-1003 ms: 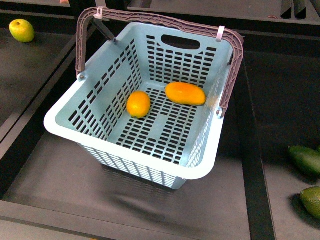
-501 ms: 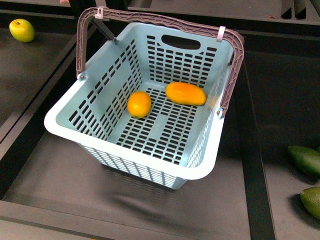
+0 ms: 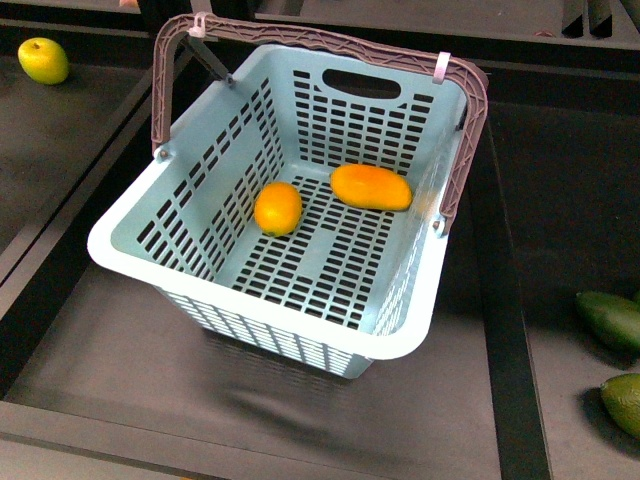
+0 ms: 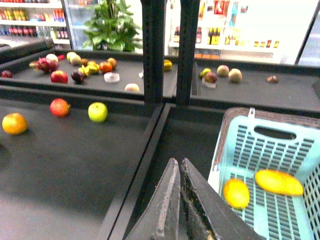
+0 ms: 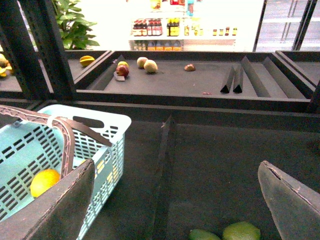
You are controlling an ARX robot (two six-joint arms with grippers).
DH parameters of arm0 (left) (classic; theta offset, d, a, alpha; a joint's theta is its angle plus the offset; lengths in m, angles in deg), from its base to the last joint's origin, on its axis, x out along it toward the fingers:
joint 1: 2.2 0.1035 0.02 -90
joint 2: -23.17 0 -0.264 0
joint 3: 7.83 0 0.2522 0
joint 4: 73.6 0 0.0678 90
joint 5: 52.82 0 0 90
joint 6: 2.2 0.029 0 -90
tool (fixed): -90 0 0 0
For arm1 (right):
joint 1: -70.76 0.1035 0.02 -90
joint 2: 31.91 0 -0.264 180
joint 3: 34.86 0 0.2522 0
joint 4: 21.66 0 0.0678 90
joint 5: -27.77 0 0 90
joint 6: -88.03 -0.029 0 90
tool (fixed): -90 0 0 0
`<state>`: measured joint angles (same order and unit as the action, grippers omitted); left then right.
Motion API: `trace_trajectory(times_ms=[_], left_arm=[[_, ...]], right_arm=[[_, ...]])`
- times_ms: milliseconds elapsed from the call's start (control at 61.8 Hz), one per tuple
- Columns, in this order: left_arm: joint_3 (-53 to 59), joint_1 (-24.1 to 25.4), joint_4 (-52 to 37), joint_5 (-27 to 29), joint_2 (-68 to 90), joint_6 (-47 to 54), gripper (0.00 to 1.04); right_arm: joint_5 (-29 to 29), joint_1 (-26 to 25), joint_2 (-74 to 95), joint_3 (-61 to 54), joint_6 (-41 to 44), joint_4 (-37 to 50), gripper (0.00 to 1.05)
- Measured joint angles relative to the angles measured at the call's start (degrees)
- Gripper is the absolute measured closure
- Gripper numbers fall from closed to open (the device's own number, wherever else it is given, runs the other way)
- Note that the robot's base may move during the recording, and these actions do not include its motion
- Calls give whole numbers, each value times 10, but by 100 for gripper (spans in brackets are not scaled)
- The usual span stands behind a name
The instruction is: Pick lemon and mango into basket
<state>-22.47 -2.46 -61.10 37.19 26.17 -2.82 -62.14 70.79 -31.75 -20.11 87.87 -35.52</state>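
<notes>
Stretching across the front view is a dark grey table (image 3: 110,350) divided by black rails, and beyond it, in the wrist views, a bright shop with drinks shelves and a leafy plant (image 4: 112,22) can be made out. On the table the basket (image 3: 400,335) is seen, tilted, its handle (image 3: 465,130) raised over the far end. Nothing is found to have moved since the earlier frames. The mango (image 3: 371,187) lies on the basket floor, its long axis running left to right, narrower end to the right. Just left of it, apart, the lemon (image 3: 278,208) rests with its long axis pointing away from the camera. The left gripper (image 4: 180,172) is shown with fingers pressed together, empty; the right gripper (image 5: 175,200) is spread wide, holding nothing.
</notes>
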Motion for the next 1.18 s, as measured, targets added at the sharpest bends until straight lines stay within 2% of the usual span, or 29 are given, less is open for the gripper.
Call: trace_trajectory(times_ms=[728, 1035, 1181], left_arm=[[0, 0, 12, 0, -26, 0, 101], [0, 0, 12, 0, -26, 0, 40], [0, 0, 12, 0, -26, 0, 6]], right_arm=[[0, 0, 0, 0, 0, 0, 9], [0, 0, 0, 0, 0, 0, 9], [0, 0, 0, 0, 0, 0, 9]])
